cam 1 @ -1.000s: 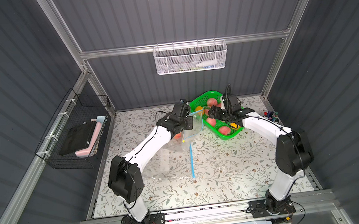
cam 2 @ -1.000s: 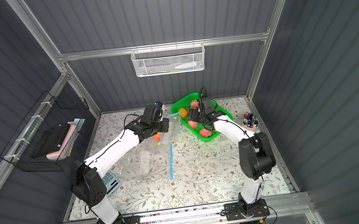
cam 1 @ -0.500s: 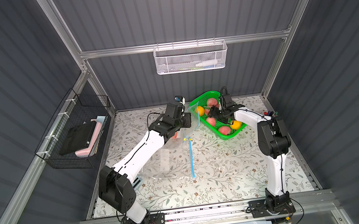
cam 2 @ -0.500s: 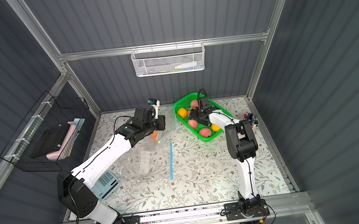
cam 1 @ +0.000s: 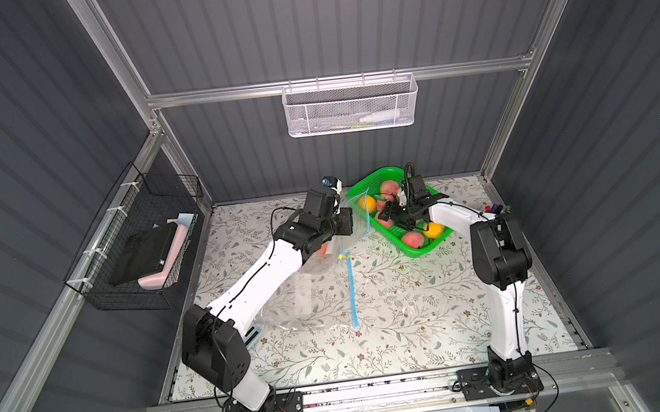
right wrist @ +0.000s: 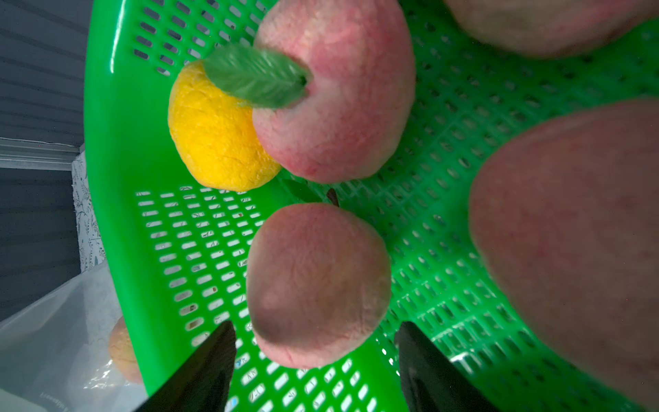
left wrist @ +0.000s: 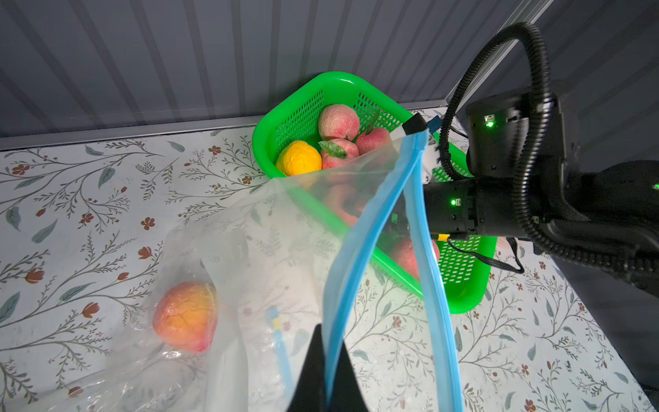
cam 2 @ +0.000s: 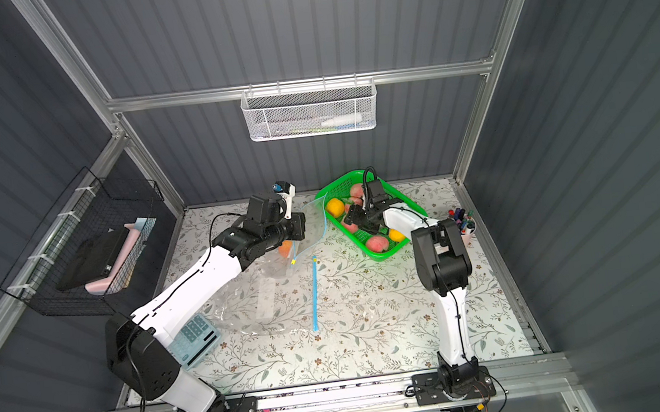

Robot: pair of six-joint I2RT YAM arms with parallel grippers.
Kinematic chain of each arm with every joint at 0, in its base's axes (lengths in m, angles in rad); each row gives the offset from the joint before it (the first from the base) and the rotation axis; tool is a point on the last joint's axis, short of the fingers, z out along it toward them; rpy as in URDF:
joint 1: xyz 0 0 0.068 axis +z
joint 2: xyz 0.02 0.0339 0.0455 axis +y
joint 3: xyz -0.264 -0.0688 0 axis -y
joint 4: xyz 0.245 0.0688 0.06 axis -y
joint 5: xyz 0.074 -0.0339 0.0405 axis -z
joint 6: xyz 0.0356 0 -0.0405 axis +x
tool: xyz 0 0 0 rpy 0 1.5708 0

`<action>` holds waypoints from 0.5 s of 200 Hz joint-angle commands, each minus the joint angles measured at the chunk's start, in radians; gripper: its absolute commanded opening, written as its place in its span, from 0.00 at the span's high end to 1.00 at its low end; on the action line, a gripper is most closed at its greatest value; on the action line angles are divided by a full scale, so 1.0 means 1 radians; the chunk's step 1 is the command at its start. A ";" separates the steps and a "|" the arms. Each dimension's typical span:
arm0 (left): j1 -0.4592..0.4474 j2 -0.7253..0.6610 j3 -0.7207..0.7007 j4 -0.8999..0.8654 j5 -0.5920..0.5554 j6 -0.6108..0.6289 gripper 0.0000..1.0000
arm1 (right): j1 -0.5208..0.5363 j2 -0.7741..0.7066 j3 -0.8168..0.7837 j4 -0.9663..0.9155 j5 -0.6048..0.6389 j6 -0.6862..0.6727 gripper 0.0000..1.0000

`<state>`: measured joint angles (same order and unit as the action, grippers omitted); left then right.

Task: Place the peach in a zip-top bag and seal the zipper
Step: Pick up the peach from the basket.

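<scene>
Flanking a dull-pink, fuzzy peach (right wrist: pixel 317 281), right gripper (right wrist: pixel 314 326) stands spread; left gripper (left wrist: pixel 328 339) pinches the zip-top bag (left wrist: pixel 278 232).

1. The left tool (left wrist: pixel 326 378) shows only its two dark tips at the edge of the left wrist view, pinched on the zip-top bag (left wrist: pixel 271 249). In both top views its own wrist covers it.
2. The right tool (right wrist: pixel 315 328) is cut off by the picture's edge. Only the finger ends (right wrist: pixel 214 364) show.
3. The bagged peach (left wrist: pixel 185 315) looks hazy behind the film. In a top view the left arm (cam 1: pixel 269 276) hides most of it.
4. The big peach (right wrist: pixel 570 249) is blurred and cut off.
5. What lies in the white mesh basket (cam 1: pixel 351 106) is too small to tell.
6. In a top view the calculator (cam 1: pixel 252 334) is mostly under the left arm.
</scene>
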<state>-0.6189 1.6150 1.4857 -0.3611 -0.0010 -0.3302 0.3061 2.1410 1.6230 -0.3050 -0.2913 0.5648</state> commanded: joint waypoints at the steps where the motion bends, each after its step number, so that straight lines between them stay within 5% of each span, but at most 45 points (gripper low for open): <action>1: 0.006 0.002 0.017 -0.007 0.015 -0.006 1.00 | -0.005 0.040 0.023 -0.017 0.014 -0.003 0.20; 33: 0.005 0.002 0.013 -0.004 0.016 -0.009 1.00 | -0.005 0.085 0.069 -0.041 0.012 -0.011 0.15; 100: 0.005 -0.003 0.012 -0.016 0.023 -0.014 1.00 | -0.008 0.065 0.062 -0.022 0.018 -0.017 0.35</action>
<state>-0.6189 1.6154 1.4857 -0.3614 0.0067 -0.3332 0.3046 2.2326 1.6737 -0.3187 -0.2871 0.5484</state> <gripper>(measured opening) 0.052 0.678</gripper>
